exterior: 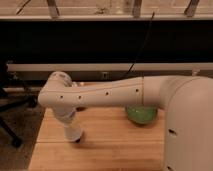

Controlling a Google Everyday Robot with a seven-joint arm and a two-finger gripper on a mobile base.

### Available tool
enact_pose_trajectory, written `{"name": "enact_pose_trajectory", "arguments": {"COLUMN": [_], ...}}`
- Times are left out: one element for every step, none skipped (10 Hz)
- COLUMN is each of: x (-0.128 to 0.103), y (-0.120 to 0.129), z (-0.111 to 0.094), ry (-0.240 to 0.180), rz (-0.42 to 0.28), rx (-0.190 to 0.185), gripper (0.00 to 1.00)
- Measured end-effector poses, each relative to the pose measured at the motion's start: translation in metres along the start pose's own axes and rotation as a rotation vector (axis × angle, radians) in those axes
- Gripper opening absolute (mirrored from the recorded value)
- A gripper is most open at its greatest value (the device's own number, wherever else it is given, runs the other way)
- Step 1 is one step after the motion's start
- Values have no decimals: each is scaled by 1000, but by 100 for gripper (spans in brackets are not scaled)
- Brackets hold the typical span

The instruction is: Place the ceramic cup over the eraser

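Note:
My white arm reaches from the right across the wooden table [115,147] and bends down at the left. My gripper [76,136] is at the arm's lower end, well above the table's surface near the left side. A white cylindrical shape [72,127] ends there with a small dark patch under it. I cannot tell whether this is the ceramic cup or part of the wrist. The eraser does not show as a separate thing. It may be hidden under the gripper.
A green bowl [141,115] stands at the back of the table, partly behind my arm. A black chair base [11,107] is on the floor to the left. A dark wall with a pale ledge [100,67] runs behind the table.

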State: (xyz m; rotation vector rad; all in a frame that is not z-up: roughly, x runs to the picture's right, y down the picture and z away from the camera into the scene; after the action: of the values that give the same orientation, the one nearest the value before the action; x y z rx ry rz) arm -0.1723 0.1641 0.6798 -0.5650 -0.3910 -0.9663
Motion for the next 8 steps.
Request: {"name": "enact_pose_trajectory", "arguments": {"x": [1, 2, 3, 4, 5, 6, 7, 10], "y": [1, 1, 2, 2, 3, 4, 7, 9], "z": [6, 10, 14, 17, 19, 20, 21, 21], "ry": [-2, -1, -4, -4, -7, -11, -17, -24], "rz": [4, 8, 13, 18, 22, 29, 40, 54], "rx": [-7, -12, -17, -21, -25, -30, -32, -33], "gripper": [80, 80, 80, 80, 80, 80, 80, 80]}}
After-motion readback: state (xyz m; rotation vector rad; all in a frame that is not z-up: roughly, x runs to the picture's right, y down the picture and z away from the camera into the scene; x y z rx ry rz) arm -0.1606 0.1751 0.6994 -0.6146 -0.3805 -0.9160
